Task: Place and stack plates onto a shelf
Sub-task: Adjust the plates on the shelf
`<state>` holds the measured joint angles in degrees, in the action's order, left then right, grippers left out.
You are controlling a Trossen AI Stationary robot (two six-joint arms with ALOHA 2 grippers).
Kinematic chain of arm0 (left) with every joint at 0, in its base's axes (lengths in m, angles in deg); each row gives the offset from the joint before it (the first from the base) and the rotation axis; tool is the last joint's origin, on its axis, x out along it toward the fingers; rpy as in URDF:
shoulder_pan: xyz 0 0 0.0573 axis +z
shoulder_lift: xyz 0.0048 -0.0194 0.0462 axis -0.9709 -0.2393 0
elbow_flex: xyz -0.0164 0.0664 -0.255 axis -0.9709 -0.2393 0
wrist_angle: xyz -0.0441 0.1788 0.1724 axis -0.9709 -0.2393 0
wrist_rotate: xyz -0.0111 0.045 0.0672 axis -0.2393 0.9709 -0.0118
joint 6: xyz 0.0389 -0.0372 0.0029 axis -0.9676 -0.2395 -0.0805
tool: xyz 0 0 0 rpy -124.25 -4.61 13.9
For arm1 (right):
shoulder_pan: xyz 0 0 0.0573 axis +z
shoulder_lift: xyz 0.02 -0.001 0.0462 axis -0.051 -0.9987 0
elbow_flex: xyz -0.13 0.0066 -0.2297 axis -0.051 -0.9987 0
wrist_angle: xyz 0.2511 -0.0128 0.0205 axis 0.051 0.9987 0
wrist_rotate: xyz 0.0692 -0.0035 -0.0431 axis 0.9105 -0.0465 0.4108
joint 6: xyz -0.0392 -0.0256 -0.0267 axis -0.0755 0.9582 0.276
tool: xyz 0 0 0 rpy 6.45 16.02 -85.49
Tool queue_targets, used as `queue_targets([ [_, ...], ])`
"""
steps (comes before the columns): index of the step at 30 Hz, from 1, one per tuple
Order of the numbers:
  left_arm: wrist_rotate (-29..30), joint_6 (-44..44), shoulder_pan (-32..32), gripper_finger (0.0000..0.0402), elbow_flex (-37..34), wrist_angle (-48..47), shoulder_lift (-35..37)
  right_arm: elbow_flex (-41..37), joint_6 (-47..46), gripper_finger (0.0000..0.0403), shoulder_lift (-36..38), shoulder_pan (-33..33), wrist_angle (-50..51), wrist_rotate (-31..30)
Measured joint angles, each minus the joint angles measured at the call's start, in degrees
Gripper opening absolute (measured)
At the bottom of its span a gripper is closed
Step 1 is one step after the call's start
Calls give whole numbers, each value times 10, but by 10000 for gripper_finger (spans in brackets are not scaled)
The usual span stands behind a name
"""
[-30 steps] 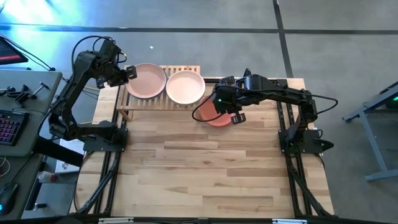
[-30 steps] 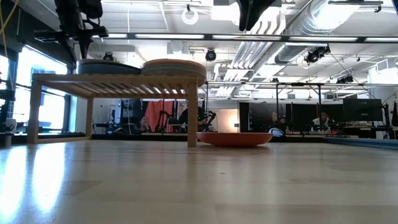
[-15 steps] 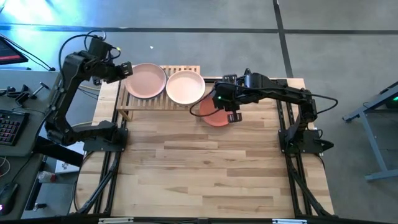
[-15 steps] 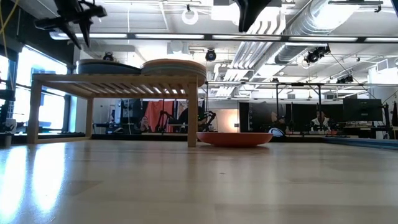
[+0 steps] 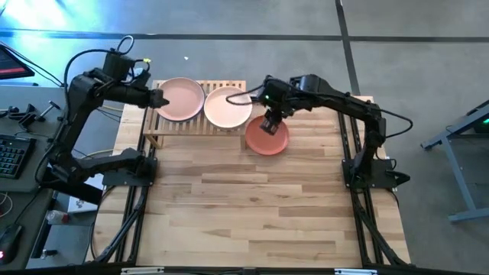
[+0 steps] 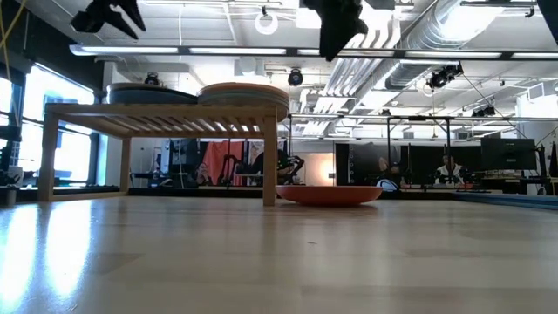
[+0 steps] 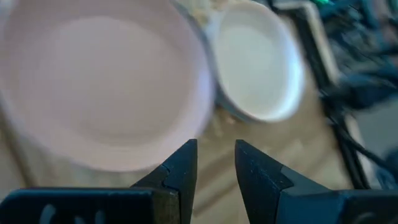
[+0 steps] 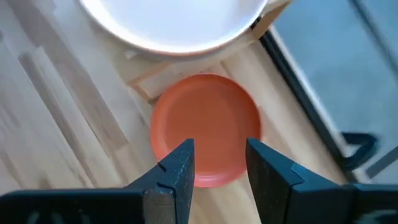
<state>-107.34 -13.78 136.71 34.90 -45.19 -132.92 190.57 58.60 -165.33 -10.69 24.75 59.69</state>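
Terracotta plate [image 5: 267, 138] lies on the table directly below the right end effector [image 5: 270, 124].

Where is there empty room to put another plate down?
The big free patch is the bare tabletop on the near side of the shelf and the terracotta red plate. The shelf is crowded: the pink-topped stack and the beige-topped stack fill it, so there a plate goes only on top.
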Motion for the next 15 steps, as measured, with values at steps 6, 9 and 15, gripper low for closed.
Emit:
queue_targets([
  [6,-94,-40,-52,95,0,21,24,0,-84,119,-36,-23,-6,33],
  [9,-108,-40,-77,95,0,36,37,0,-108,119,-53,-27,-15,29],
  [15,-99,-60,-106,95,0,44,50,0,-156,119,-76,-37,-68,13],
])
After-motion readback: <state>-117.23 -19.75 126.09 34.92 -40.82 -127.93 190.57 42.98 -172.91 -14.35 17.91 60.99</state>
